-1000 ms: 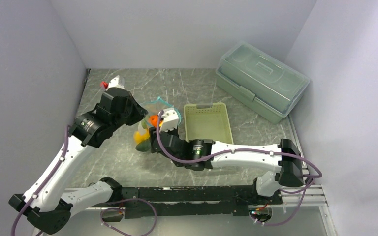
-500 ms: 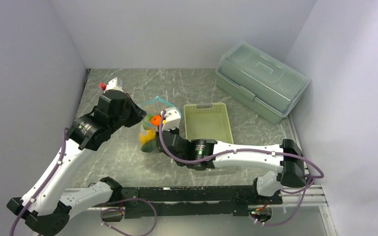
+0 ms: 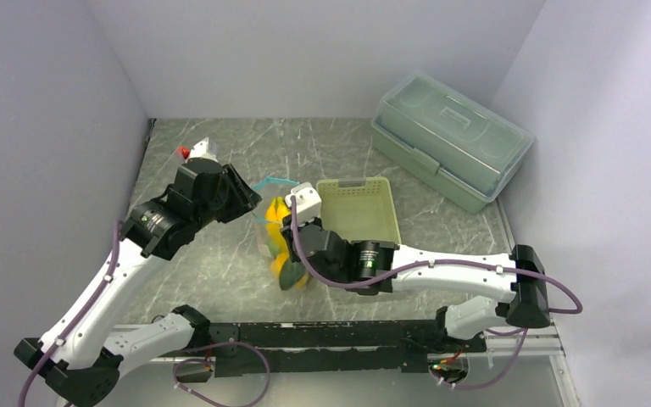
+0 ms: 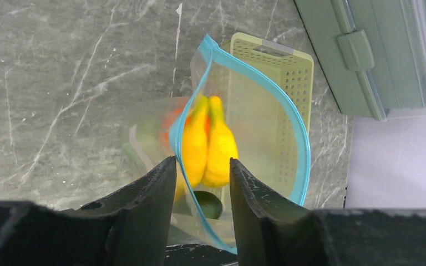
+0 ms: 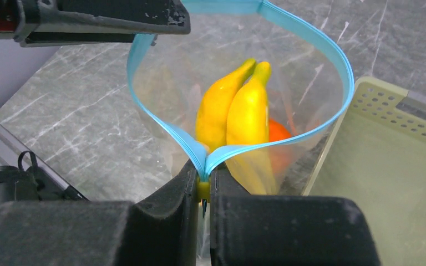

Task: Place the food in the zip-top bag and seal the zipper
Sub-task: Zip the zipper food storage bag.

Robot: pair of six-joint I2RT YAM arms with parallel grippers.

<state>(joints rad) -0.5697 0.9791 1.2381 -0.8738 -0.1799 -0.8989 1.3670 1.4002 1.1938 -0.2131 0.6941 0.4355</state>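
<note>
The zip-top bag (image 4: 150, 122) is see-through and crinkly, and it hangs in the air above the grey table (image 3: 212, 271), between the two arms. It is just beside the pale green basket (image 3: 360, 212). A big box with a lid (image 3: 449, 136) sits well apart, at the back right.

The light blue zipper (image 4: 206, 44) runs all round the bag's mouth. The mouth is wide open, like a loop.

Inside the bag are two yellow bananas (image 5: 238, 111), standing up side by side. An orange ball (image 5: 277, 133) shows behind them. A dark green avocado (image 4: 208, 204) lies lower down. Other shapes in the bag are too blurry to tell.

The right gripper (image 5: 203, 177) has its jaws pinched tight on the zipper, at the spot where the two blue sides meet.

The left gripper (image 4: 202, 166) is at the other side of the mouth. Its jaws stand apart with a gap between them. The blue edge runs down through that gap, close to one jaw. I cannot tell if it touches.
</note>
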